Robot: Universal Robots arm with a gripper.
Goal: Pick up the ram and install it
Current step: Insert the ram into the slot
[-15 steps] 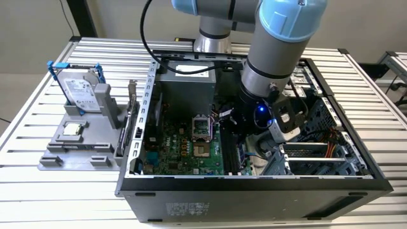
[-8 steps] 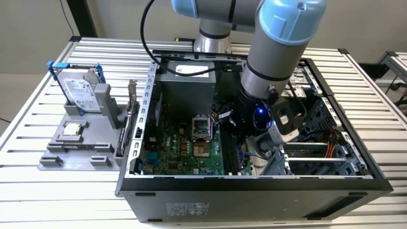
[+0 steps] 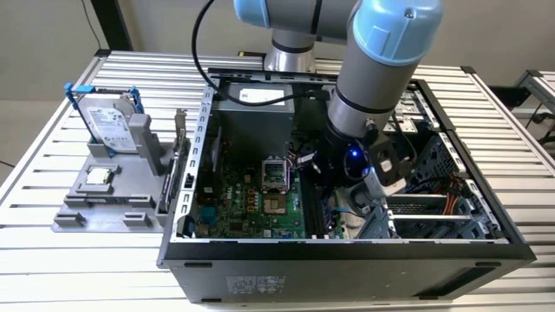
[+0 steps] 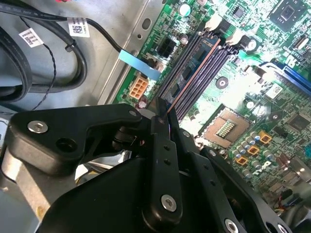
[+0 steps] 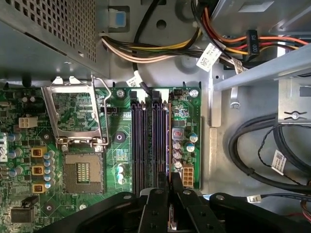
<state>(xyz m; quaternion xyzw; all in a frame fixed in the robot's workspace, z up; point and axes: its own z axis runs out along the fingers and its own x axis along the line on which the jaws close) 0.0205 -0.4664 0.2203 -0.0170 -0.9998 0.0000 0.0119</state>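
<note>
One arm reaches down into the open case [image 3: 260,257], and the gripper [image 4: 164,112] sits low over the motherboard [image 5: 121,145], right over the middle of the memory slots [image 5: 137,141]. Its black fingers [image 4: 160,141] are pressed together on the edge of the ram [image 4: 197,60], which lies along the slot row beside the CPU socket [image 4: 224,127], its copper-toned edge running the slot's length. Beside the slots, a tan-orange power connector [image 5: 188,174] stands just clear of the fingertips. Outside the case, the hard drive [image 3: 111,127] stands upright on the grey holder [image 3: 108,195], well apart.
</note>
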